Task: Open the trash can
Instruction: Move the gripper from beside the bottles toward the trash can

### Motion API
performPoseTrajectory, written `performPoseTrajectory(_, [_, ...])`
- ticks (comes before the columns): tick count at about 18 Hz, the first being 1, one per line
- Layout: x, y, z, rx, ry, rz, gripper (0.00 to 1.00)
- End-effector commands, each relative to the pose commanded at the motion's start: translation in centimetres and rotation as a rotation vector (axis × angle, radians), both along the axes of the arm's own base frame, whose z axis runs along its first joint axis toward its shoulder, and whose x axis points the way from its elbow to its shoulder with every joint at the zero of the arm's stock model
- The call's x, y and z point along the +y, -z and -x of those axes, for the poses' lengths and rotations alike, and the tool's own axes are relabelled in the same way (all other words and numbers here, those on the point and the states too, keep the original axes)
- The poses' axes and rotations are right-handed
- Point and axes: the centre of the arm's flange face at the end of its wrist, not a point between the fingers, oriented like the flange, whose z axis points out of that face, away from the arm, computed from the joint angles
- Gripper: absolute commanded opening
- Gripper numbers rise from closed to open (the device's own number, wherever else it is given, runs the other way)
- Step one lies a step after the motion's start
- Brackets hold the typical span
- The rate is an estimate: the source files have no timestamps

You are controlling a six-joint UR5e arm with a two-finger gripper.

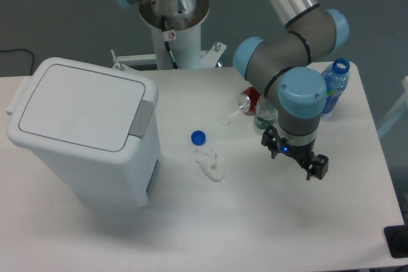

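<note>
The trash can point(83, 138) is a large white bin standing on the left of the table. Its flat lid point(80, 105) is down and closed. The grey push tab point(144, 118) sits on the lid's right edge. My gripper point(294, 155) hangs over the right part of the table, far to the right of the bin and apart from it. Its two dark fingers point(317, 166) stand spread with nothing between them. It points down at the bare tabletop.
A blue bottle cap point(198, 136) and a crumpled white paper point(210, 164) lie between bin and gripper. A red can point(249, 100), a small clear bottle point(264, 114) and a blue-capped bottle point(334, 86) stand behind the gripper. The arm base point(173, 17) stands at the back.
</note>
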Motion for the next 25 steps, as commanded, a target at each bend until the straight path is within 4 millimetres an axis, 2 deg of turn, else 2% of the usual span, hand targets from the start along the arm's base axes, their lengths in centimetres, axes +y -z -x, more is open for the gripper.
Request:
performPoseTrajectory(4, [0.4,0.3,-0.2,0.004,0.005,-0.005,1.00])
performPoseTrajectory(6, [0.4,1.8,-0.6,-0.005,0.008,0.001,1.00])
performPoseTrajectory(9, [0.6,2.6,-1.8,0.013,0.004,-0.016,1.00])
performPoseTrajectory(11, [1.5,2.9,-2.7,0.009,0.012,-0.019,1.00])
performPoseTrajectory(17, [3.5,0.7,-5.1,-0.026,-0.056,-0.121,1.00])
performPoseTrajectory(20, [3.5,-1.0,-5.7,-0.070,-0.141,-0.208,1.00])
performPoseTrajectory(22, [3.6,-2.3,-6.2,-0.061,-0.136,-0.224,1.00])
performPoseTrajectory(23, [3.8,-2.8,-6.7,-0.076,-0.145,-0.239,0.99])
performPoseTrajectory(25, [4.2,-4.2,-7.7,-0.130,-0.204,-0.300,0.88])
